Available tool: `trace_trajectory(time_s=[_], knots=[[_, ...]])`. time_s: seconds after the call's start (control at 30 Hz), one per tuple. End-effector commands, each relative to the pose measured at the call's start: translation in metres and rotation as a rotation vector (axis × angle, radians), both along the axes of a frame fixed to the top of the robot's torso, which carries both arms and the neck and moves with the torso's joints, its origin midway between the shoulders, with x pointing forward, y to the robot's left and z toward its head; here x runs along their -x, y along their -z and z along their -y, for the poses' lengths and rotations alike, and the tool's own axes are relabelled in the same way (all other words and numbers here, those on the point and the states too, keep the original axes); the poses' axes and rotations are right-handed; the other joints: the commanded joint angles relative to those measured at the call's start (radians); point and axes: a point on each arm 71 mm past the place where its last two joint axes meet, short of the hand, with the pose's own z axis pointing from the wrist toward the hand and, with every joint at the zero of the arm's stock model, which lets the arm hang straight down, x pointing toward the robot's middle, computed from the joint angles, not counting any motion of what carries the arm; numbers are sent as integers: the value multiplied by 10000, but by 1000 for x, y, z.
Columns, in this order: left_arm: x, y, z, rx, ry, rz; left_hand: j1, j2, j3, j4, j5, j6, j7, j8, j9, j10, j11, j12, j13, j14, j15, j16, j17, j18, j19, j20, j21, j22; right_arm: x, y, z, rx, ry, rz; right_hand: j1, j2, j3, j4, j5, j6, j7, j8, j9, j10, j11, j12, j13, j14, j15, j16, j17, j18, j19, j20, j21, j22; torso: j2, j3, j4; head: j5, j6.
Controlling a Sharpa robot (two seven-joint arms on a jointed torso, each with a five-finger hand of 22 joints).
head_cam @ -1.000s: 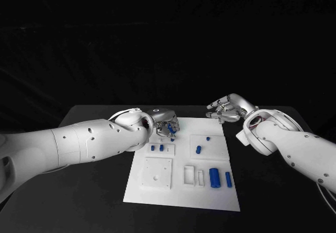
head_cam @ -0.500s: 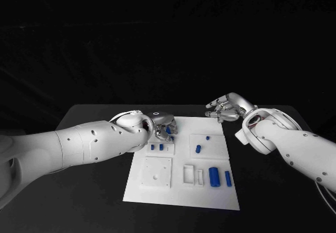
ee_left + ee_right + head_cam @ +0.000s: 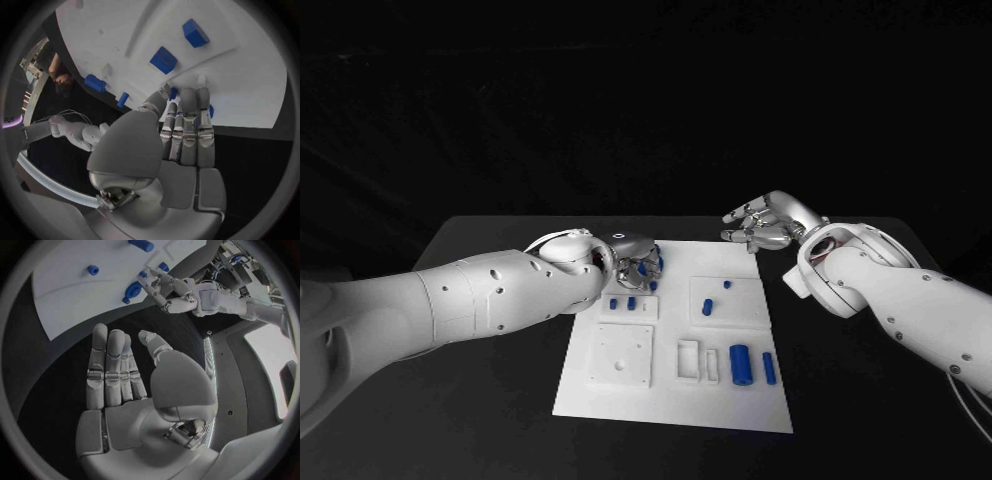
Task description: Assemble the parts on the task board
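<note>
Meanwhile, the robot's left hand (image 3: 636, 260) hangs over the far left corner of the task board (image 3: 678, 400), its fingers (image 3: 187, 122) pressed side by side and reaching down to a small blue part (image 3: 207, 111) near the board's edge. Whether that part is actually pinched cannot be told; blue shows between and beside the fingertips, so contact looks likely but unconfirmed. Just beyond the hand in the wrist view, two blue blocks (image 3: 164, 59) sit on a small raised white plate on the board, nearer the robot than the fingertips. Judged from this, the left hand is plainly the nearer one for anything in that corner.

Across the board, the right hand (image 3: 764, 225) hovers above the black table (image 3: 488, 400) off the board's far right corner, fingers side by side and holding nothing. Nearer the robot, two long blue cylinders (image 3: 741, 366) lie with their long axes running toward and away from the robot, well apart from both hands. A white square plate (image 3: 623, 355) rests on the board's near left. Dark surroundings frame the table.
</note>
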Motion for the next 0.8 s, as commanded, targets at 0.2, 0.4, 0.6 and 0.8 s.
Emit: trace_trajectory(time_s=[0.2, 0.4, 0.6, 0.8], knots=[[1, 6, 3, 275, 281, -136, -180, 90, 446, -92, 13, 238, -85, -14, -10, 362, -130, -36, -15, 33, -117, 71, 17, 51, -75, -124, 244, 225, 0, 0, -3, -13, -202, -1, 2, 38, -1, 34, -6, -57, 32, -49, -9, 38, 17, -60, -12, -15, 5, -44, -5, -79, 4, -3, -13, -33, 2, 4, -7, -53, -7], [1, 8, 2, 434, 250, -222, -284, -28, 641, -197, 24, -240, -176, -27, -32, 446, -157, -36, -15, 76, -141, 119, 39, 34, -103, -154, 417, 219, 0, 0, -3, -12, -214, -20, 2, 38, -1, 34, -6, -57, 32, -49, -9, 38, 17, -60, -12, -15, 5, -44, -5, -79, 4, -3, -13, -33, 2, 6, 3, -49, -8], [0, 10, 2, 449, 187, -305, -364, -69, 793, -238, 42, -269, -164, -24, -32, 470, -173, -37, -15, 122, -165, 321, 123, 27, -106, -180, 646, 225, 0, 0, -3, -10, -218, -26, 14, 35, 6, 34, 12, -63, 32, -50, -9, 35, 16, -56, -14, -17, 5, -48, -2, -81, 3, -4, -11, -61, 3, 4, 5, -64, -22], [0, 13, 2, 418, 152, -384, -372, -58, 887, -260, 93, -214, -95, -20, -30, 639, -203, -34, -14, 89, -179, 477, 146, 27, -166, -194, 850, 227, 0, 0, -4, -13, -224, -28, 14, 35, 6, 34, 12, -63, 32, -50, -9, 35, 16, -56, -14, -17, 5, -48, -2, -81, 3, -4, -11, -61, -1, -1, 6, -81, -16]])
